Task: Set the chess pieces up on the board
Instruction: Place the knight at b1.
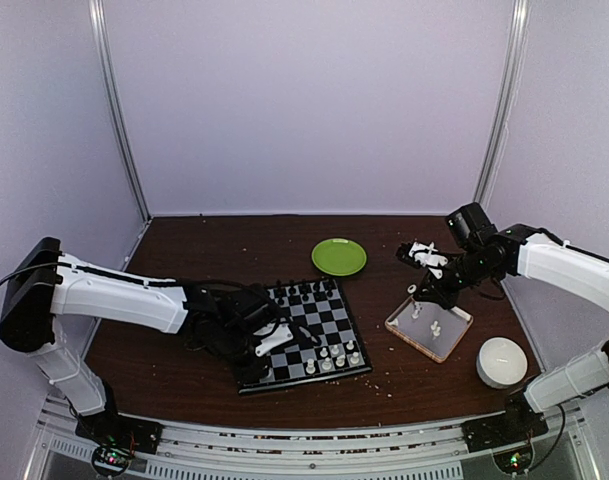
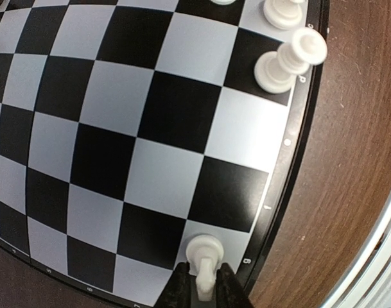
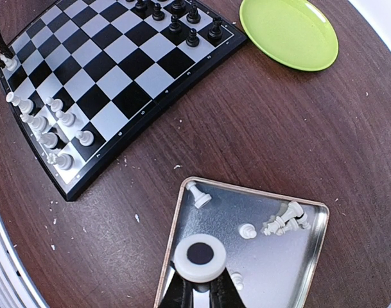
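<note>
Just over the tray (image 3: 253, 189), white chess piece (image 3: 199, 256) pinched between right gripper (image 3: 200, 287) fingertips.

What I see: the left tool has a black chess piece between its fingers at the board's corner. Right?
Not quite. The left wrist view shows the chess piece at the left tool is white, not black; it is between the fingers at the board's corner.

Left arm (image 1: 114, 295) reaching right, jaws slightly apart; right arm (image 1: 569, 268) bent inward, jaws clamping chess piece (image 3: 199, 257)
</note>
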Available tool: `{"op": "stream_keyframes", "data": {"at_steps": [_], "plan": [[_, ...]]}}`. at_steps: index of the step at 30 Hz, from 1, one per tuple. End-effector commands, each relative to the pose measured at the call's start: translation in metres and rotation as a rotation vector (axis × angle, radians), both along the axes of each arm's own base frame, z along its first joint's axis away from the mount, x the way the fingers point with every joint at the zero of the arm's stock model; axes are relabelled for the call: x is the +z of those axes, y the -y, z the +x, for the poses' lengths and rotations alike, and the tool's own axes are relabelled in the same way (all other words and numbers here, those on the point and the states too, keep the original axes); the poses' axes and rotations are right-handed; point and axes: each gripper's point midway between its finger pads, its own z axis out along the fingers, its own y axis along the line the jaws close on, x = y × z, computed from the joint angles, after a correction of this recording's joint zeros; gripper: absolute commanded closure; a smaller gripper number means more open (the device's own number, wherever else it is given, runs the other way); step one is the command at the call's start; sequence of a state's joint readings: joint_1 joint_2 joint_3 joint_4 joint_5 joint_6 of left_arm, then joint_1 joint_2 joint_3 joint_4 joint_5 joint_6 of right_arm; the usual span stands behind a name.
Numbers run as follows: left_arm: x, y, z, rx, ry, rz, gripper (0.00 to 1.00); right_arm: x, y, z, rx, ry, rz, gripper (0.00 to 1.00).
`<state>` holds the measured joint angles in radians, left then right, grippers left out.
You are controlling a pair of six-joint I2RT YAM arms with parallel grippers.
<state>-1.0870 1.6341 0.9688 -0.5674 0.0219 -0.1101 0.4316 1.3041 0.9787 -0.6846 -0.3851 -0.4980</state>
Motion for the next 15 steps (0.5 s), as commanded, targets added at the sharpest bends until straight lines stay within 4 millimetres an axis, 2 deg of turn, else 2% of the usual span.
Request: {"op": "stream_keyframes", "data": {"at_steps": [1,7,15], "plan": [[0.0114,0.0115,0.0035,-0.005,0.026,-0.057,0.86,-0.0060,0.0019,-0.0016,0.004,-0.019,-0.010,0.96],[0.0113,0.0101,-0.0003,-0.014,0.014,-0.062,0.96,-0.0064,0.0018,-0.0016,0.004,-0.021,-0.010,0.96],[0.0102,0.0018,-0.0052,-0.009,0.004,-0.052,0.99,-0.0075,0.0013,-0.0019,0.007,-0.027,-0.009,0.96]]}}
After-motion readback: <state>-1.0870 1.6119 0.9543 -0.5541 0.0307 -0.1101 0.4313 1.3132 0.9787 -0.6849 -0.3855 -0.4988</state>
